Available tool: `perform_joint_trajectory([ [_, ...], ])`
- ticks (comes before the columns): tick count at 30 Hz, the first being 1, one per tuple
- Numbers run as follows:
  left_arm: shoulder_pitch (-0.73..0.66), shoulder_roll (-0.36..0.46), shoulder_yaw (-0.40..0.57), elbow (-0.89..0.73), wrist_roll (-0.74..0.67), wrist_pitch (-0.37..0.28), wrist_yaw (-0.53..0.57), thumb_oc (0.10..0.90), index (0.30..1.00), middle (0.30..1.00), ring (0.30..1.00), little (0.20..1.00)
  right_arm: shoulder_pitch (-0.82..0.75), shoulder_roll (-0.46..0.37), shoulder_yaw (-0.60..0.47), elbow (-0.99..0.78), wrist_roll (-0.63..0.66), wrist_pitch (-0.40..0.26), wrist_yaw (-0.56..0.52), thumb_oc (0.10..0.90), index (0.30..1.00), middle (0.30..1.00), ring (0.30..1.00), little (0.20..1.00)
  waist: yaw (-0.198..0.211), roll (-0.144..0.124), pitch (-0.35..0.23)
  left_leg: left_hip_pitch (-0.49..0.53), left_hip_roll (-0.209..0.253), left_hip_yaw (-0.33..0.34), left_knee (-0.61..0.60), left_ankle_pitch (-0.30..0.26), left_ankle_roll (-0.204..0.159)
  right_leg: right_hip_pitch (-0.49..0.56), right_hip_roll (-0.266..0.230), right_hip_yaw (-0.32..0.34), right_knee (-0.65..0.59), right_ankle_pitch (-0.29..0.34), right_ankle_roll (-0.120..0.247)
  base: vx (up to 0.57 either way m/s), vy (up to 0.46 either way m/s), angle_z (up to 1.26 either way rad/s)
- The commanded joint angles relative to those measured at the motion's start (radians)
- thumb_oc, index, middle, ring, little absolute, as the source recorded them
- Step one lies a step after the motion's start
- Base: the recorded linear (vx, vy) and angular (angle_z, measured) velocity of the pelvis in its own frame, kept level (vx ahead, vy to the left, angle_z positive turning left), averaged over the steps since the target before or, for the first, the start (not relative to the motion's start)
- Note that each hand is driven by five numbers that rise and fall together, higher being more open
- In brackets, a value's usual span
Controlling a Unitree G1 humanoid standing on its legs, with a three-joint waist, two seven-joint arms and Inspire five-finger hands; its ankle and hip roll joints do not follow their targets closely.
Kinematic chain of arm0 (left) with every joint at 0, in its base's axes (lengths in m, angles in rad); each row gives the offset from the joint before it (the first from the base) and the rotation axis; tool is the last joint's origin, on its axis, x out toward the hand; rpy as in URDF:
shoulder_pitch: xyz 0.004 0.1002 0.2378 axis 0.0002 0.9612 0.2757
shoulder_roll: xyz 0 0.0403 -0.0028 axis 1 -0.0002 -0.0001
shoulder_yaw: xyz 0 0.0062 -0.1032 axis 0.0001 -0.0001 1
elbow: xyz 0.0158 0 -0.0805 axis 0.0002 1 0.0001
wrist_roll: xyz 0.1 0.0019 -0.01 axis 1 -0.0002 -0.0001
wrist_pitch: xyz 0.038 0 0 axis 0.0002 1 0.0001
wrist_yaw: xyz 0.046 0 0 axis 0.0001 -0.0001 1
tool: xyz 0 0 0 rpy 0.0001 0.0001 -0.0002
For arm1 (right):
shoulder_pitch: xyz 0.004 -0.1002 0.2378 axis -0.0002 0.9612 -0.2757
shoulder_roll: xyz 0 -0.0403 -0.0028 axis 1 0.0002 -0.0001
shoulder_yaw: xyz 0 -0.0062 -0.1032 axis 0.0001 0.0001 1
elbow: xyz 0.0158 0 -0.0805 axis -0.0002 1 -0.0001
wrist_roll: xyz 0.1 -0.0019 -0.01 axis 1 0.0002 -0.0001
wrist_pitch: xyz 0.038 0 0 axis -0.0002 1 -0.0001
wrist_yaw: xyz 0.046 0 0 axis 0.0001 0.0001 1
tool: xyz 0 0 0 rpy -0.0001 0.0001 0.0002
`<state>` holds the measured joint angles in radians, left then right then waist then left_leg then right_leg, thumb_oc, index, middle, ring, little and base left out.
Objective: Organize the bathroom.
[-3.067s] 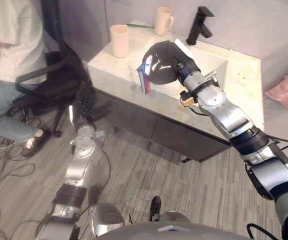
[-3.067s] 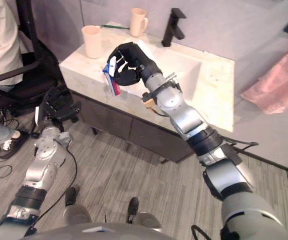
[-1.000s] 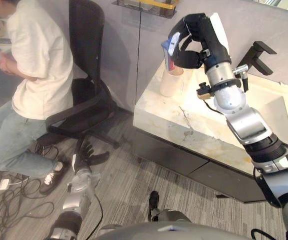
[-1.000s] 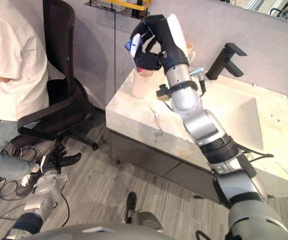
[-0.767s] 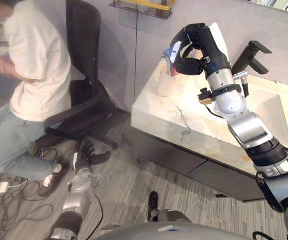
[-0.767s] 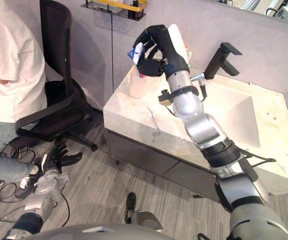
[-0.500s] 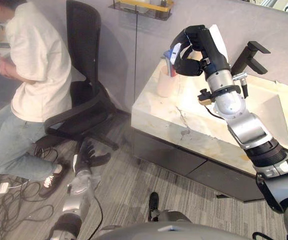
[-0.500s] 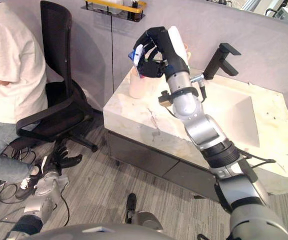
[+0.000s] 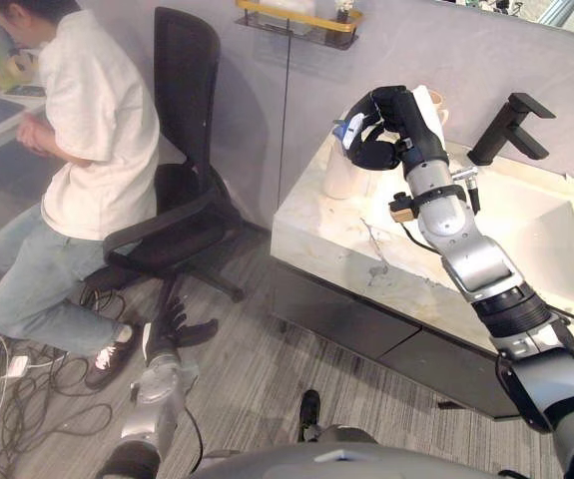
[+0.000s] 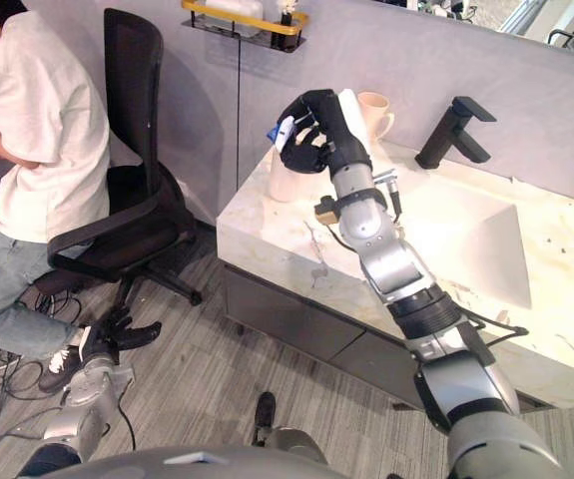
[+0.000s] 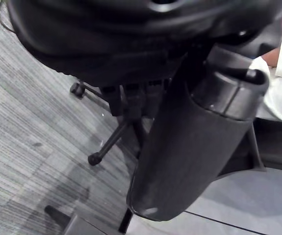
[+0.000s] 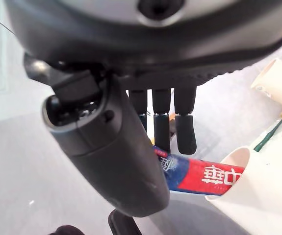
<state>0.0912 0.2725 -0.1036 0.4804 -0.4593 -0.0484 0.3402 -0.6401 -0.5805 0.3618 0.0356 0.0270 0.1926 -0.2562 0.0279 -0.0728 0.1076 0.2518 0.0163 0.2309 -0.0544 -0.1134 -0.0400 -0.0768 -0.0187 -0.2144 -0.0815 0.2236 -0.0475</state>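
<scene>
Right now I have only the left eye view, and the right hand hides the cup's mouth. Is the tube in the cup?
Observer: In the right wrist view the right hand pinches the tube, and the tube's far end reaches the rim of the cup. I can't tell how deep it goes.
Operator: Is anything lying past the cup?
Observer: Yes. A thin green stick, perhaps a toothbrush, lies between the cup and a mug.
Operator: And the left hand?
Observer: In the left wrist view the left hand holds nothing, and a chair leg with its caster stands on the floor just past it.
</scene>
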Motion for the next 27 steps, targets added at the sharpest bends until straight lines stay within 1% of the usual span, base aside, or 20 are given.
perform_joint_trajectory([
  [1, -0.027, 0.047, -0.028, -0.066, 0.068, -0.120, -0.004, 0.800, 0.900, 0.900, 0.900, 0.900, -0.086, 0.030, -0.075, 0.012, 0.079, -0.042, -0.045, 0.400, 0.300, 0.300, 0.300, 0.300, 0.026, -0.006, -0.048, -0.113, -0.010, 0.012, -0.033, 0.095, 0.032, 0.123, -0.064, -0.040, -0.003, -0.121, 0.137, 0.03, -0.048, 0.02],
  [4, -0.021, 0.044, -0.027, -0.062, 0.072, -0.125, -0.004, 0.800, 0.900, 0.900, 0.900, 0.900, -0.078, 0.045, -0.078, 0.026, 0.107, -0.030, -0.046, 0.400, 0.300, 0.300, 0.300, 0.300, 0.026, -0.005, -0.044, -0.114, -0.008, 0.014, -0.033, 0.096, 0.032, 0.126, -0.062, -0.039, -0.004, -0.123, 0.134, 0.01, -0.019, 0.00],
  [5, -0.017, 0.042, -0.025, -0.056, 0.075, -0.130, -0.006, 0.800, 0.900, 0.900, 0.900, 0.900, -0.072, 0.055, -0.076, 0.035, 0.119, -0.024, -0.044, 0.425, 0.338, 0.338, 0.338, 0.338, 0.025, -0.003, -0.043, -0.114, -0.006, 0.016, -0.033, 0.097, 0.032, 0.128, -0.060, -0.039, -0.005, -0.125, 0.132, 0.00, 0.000, 0.00],
  [6, -0.015, 0.041, -0.025, -0.056, 0.077, -0.131, -0.005, 0.800, 0.900, 0.900, 0.900, 0.900, -0.066, 0.060, -0.074, 0.038, 0.133, -0.016, -0.040, 0.579, 0.568, 0.568, 0.568, 0.568, 0.025, -0.002, -0.043, -0.115, -0.004, 0.017, -0.033, 0.099, 0.031, 0.130, -0.059, -0.039, -0.006, -0.127, 0.130, 0.03, -0.019, -0.01],
  [7, -0.015, 0.041, -0.028, -0.059, 0.080, -0.127, -0.001, 0.800, 0.900, 0.900, 0.900, 0.900, -0.061, 0.069, -0.073, 0.044, 0.134, -0.003, -0.039, 0.800, 0.900, 0.900, 0.900, 0.900, 0.025, -0.001, -0.042, -0.116, -0.004, 0.018, -0.033, 0.100, 0.031, 0.133, -0.058, -0.038, -0.006, -0.130, 0.129, 0.00, 0.000, 0.00],
  [9, -0.014, 0.040, -0.030, -0.058, 0.080, -0.124, 0.001, 0.800, 0.900, 0.900, 0.900, 0.900, -0.055, 0.075, -0.071, 0.049, 0.131, 0.001, -0.039, 0.800, 0.900, 0.900, 0.900, 0.900, 0.024, -0.001, -0.041, -0.116, -0.003, 0.020, -0.033, 0.101, 0.030, 0.135, -0.056, -0.037, -0.006, -0.132, 0.127, 0.00, 0.000, 0.00],
  [12, -0.014, 0.039, -0.034, -0.058, 0.077, -0.120, 0.006, 0.800, 0.900, 0.900, 0.900, 0.900, -0.049, 0.078, -0.066, 0.062, 0.115, 0.037, -0.049, 0.800, 0.900, 0.900, 0.900, 0.900, 0.023, 0.000, -0.040, -0.116, 0.000, 0.023, -0.032, 0.102, 0.029, 0.139, -0.054, -0.036, -0.006, -0.136, 0.124, 0.00, 0.000, 0.00],
  [19, -0.016, 0.034, -0.042, -0.052, 0.073, -0.126, 0.012, 0.800, 0.900, 0.900, 0.900, 0.900, -0.061, 0.069, -0.059, 0.098, 0.085, 0.082, -0.053, 0.800, 0.900, 0.900, 0.900, 0.900, 0.020, 0.001, -0.037, -0.117, 0.004, 0.027, -0.031, 0.104, 0.027, 0.142, -0.049, -0.032, -0.006, -0.143, 0.120, 0.00, 0.000, 0.00],
  [27, -0.021, 0.031, -0.047, -0.058, 0.072, -0.121, 0.017, 0.800, 0.900, 0.900, 0.900, 0.900, -0.072, 0.061, -0.055, 0.112, 0.072, 0.101, -0.068, 0.800, 0.900, 0.900, 0.900, 0.900, 0.020, 0.003, -0.035, -0.116, 0.003, 0.030, -0.031, 0.104, 0.027, 0.143, -0.048, -0.029, -0.006, -0.144, 0.119, 0.00, 0.000, 0.00],
])
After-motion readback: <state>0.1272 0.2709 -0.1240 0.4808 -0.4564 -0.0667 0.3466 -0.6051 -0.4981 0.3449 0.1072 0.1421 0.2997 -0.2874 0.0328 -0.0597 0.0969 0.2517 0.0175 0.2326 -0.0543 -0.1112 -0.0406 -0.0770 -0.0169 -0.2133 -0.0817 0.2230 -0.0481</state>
